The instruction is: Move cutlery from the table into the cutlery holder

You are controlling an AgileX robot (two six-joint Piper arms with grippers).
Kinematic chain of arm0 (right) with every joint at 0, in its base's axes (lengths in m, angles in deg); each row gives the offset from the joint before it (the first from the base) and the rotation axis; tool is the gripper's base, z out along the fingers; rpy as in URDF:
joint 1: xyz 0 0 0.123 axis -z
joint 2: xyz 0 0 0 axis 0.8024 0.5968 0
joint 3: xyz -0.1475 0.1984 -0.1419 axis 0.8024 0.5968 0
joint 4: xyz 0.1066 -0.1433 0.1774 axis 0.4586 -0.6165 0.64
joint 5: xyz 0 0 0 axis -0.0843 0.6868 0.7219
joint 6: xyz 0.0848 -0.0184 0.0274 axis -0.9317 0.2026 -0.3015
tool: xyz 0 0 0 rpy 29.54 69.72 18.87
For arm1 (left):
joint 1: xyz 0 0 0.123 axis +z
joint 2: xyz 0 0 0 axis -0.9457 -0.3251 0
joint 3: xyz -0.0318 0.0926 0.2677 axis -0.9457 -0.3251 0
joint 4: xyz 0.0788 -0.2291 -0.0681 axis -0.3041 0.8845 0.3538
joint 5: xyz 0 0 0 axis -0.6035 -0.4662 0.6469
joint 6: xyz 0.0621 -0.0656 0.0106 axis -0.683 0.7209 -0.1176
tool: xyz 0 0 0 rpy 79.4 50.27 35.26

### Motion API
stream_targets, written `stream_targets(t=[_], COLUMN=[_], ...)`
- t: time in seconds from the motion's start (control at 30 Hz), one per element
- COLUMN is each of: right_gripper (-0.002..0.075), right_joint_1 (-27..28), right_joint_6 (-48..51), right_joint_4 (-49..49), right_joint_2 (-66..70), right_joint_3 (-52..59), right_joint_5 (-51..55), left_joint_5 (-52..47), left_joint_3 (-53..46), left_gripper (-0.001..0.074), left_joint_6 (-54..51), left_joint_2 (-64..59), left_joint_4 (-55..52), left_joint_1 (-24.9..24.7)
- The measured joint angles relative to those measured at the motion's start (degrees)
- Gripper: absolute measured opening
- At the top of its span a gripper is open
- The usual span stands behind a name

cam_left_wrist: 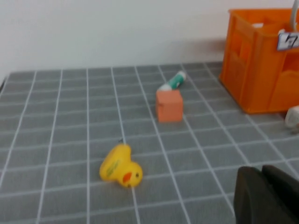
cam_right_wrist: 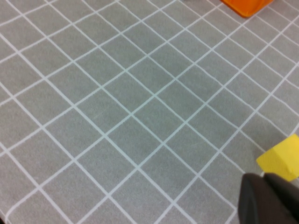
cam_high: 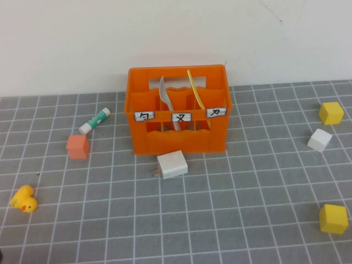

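1. We find the crate [cam_high: 179,110] standing at the back of the table [cam_high: 247,209], near the wall
2. We see the fork [cam_high: 165,99] upright in a middle compartment, its handle leaning against the divider
3. We see the knife [cam_high: 193,88] standing tilted in a compartment on the crate's right side, its top above the rim
4. We find no cutlery left on the table; we judge the task complete, or complete but for parking the arms
5. What lies around the crate is not cutlery: a glue stick [cam_high: 94,121] and an orange cube [cam_high: 78,146] to the left, a duck [cam_high: 24,199] nearer the robot on that side, a white block [cam_high: 171,164] just in front, and two yellow cubes [cam_high: 331,113] with a white cube [cam_high: 319,139] on the right
6. The left gripper [cam_left_wrist: 266,196] shows only as a dark edge in its wrist view, well above the table near the duck; it is shut and empty
7. The right gripper [cam_right_wrist: 268,198] shows likewise, near a yellow cube; it is shut and empty
8. Neither arm appears in the high view, so we judge both pulled back from the crate
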Motion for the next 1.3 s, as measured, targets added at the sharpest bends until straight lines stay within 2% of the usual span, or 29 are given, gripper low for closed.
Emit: stream_targets(t=[0.2,0.63,0.9,1.3], right_gripper=[-0.0001,-0.0001,-0.0001,-0.0001], right_joint_1=[0.0,0.0,0.0,0.0], right_joint_6=[0.0,-0.1,-0.1,-0.2], right_joint_4=[0.0,0.0,0.0,0.0], right_joint_2=[0.0,0.0,0.0,0.0], right_joint_3=[0.0,0.0,0.0,0.0], right_joint_5=[0.0,0.0,0.0,-0.1], left_joint_5=[-3.1,-3.7,-3.9,-3.9], left_joint_3=[-3.3,-3.3,-3.3,-3.2], left_gripper=[0.0000,0.0000,0.0000,0.0000], left_joint_6=[1.8,2.6,2.9,2.9], left_joint_2=[0.0,0.6,0.6,0.7], left_joint_4=[4.4,5.1,5.4,5.4], left_joint_1=[0.5,0.7,4.9,5.1])
